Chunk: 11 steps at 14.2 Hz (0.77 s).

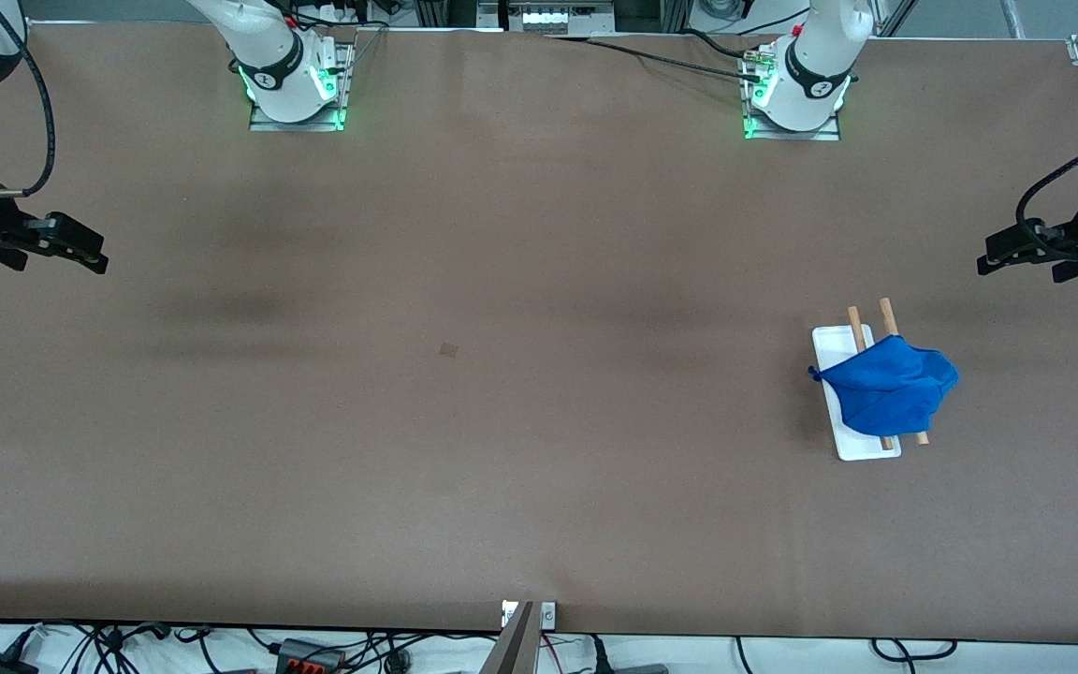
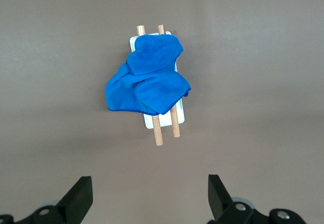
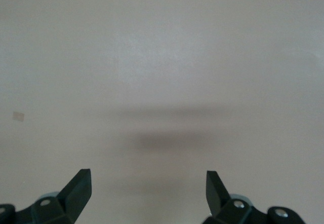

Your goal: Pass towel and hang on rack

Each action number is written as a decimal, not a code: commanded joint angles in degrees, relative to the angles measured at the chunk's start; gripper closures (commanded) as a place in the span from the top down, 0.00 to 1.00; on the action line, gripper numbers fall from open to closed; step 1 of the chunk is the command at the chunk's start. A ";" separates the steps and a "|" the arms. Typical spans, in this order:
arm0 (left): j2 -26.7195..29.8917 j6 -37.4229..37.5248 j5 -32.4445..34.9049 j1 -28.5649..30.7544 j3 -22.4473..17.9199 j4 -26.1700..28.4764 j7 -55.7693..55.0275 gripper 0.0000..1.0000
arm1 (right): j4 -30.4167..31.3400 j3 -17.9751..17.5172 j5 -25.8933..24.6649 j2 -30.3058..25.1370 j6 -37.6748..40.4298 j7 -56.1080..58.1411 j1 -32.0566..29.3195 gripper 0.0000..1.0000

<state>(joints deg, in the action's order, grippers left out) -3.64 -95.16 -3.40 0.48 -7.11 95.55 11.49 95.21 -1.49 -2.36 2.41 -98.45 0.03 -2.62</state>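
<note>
Towel [image 1: 890, 391] drapes the rack [image 1: 852, 447], apart from both spread grippers.

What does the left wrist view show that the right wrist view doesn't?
Only the left wrist view: the blue towel draped in a bunch over the rack, both wooden rods poking out. Only the right wrist view: a small patch on the bare table. Both: the brown tabletop and that arm's own open fingers, holding nothing.
</note>
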 commanded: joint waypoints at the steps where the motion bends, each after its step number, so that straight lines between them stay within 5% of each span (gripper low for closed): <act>1: 1.44 1.29 1.20 -2.05 -1.06 -0.18 -2.34 1.00 | -0.11 -0.36 0.69 -0.65 0.36 0.14 -0.36 1.00; 11: 3.02 3.14 4.46 -4.17 -0.97 -0.80 -10.18 1.00 | 0.42 -0.36 0.69 -1.36 1.07 0.23 -0.28 1.00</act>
<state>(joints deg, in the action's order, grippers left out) -0.96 -93.02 -0.12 -2.45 -7.45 95.37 2.32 95.21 -1.50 -2.36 2.09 -98.05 0.02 -2.62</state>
